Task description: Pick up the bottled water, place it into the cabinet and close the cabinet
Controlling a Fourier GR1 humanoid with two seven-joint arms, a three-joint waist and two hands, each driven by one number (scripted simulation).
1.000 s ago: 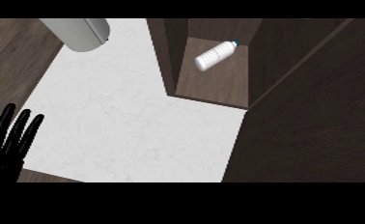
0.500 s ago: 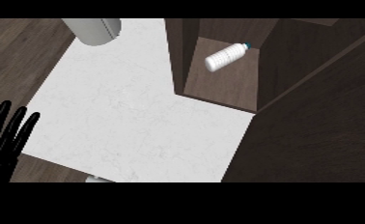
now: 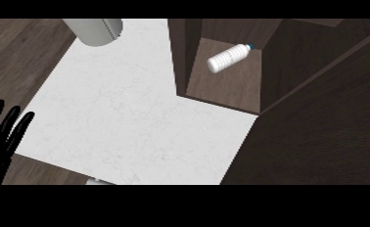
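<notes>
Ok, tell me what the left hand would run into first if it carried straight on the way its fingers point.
The left hand, at the view's left edge, points its fingers up the picture. That line runs over the dark wood floor beside the white counter; nothing stands in it as far as the view shows, though depth is unclear.

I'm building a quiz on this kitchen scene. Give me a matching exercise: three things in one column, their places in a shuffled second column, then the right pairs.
Things:
1. bottled water
2. left hand
3. grey cylinder

Places:
A. at the view's left edge, fingers up
B. lying on its side inside the open cabinet
C. at the counter's far edge, top of view

Pairs: 1-B, 2-A, 3-C
</notes>
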